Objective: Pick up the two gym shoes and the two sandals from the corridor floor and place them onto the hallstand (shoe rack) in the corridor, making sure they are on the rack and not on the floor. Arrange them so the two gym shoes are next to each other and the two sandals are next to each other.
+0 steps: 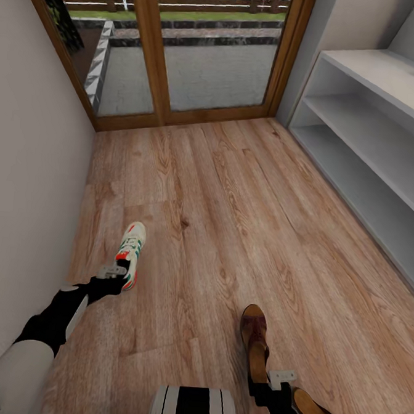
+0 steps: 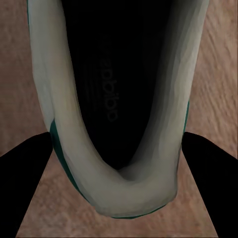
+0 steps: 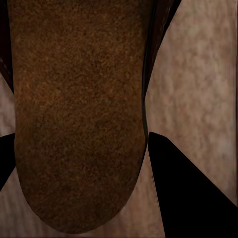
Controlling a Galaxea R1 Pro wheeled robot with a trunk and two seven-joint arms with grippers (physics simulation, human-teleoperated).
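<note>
Head view first: nearest us, our right gripper (image 1: 279,385) is at the heel end of a sandal (image 1: 254,340) on the corridor floor (image 1: 231,221), fingers either side of it; closed or not, we can't tell. Further out, our left gripper (image 1: 119,274) straddles the heel of a gym shoe (image 1: 132,245), grip also unclear. Both look light, with soft uppers, so the stiffer heel seems the spot. The hallstand (image 1: 372,138) waits beyond, right.
</note>
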